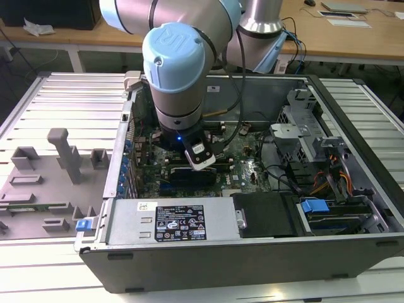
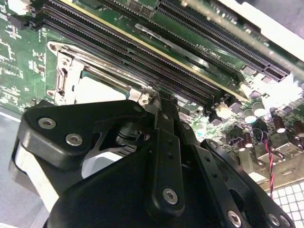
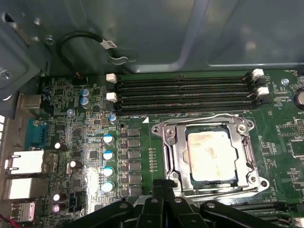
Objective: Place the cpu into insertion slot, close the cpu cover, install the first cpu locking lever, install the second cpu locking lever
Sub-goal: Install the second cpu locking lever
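In the exterior view the arm's gripper (image 1: pixel 201 158) is lowered inside the open computer case (image 1: pixel 353 246), over the green motherboard (image 1: pixel 243 167) at the centre of the frame. In the first wrist view the cpu (image 3: pixel 210 155) lies flat in the insertion slot (image 3: pixel 178 159) at the right of centre, its pale silvery top showing through the window of the cpu cover (image 3: pixel 243 156), which lies down over it rather than standing up; so the chip is placed and the cover appears closed. A thin wire locking lever (image 3: pixel 204 118) runs along the upper edge of the socket frame and seems to lie low against it, while a second lever (image 3: pixel 223 192) runs along the lower edge, just beside the black gripper fingers (image 3: pixel 159 202) at the bottom of the frame. Whether either lever is hooked under its catch cannot be told. In the second wrist view the fingers are drawn close together with their tips at the corner of the socket frame (image 2: pixel 142 97), near the end of a lever; the narrow gap between them does not show whether they pinch the wire or merely press beside it. By this judgement the work stands at the lever stage, the first two steps done, the latching unconfirmed.
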{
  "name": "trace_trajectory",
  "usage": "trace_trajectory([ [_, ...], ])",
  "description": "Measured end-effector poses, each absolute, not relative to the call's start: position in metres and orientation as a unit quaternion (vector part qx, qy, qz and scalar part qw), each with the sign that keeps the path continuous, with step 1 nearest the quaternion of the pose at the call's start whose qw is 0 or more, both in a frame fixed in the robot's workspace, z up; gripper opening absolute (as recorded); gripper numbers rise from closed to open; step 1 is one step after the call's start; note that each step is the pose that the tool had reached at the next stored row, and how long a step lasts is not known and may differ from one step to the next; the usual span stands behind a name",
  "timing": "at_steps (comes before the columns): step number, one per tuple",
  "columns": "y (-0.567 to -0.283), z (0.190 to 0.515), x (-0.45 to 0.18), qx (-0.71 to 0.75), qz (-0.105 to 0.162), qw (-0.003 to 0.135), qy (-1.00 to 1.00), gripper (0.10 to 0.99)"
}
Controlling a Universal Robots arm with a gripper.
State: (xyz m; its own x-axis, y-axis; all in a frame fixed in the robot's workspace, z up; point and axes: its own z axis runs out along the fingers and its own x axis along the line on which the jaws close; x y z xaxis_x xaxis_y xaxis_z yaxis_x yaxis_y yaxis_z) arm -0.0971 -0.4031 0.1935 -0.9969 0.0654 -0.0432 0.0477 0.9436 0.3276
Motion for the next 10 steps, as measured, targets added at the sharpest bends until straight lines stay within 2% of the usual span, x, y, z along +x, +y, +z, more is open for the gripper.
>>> trace_trajectory([
  [6, -0.403, 0.210, -0.097, 0.029, 0.165, 0.027, 0.986, 0.106],
  [10, -0.403, 0.214, -0.095, 0.030, 0.153, 0.027, 0.987, 0.106],
])
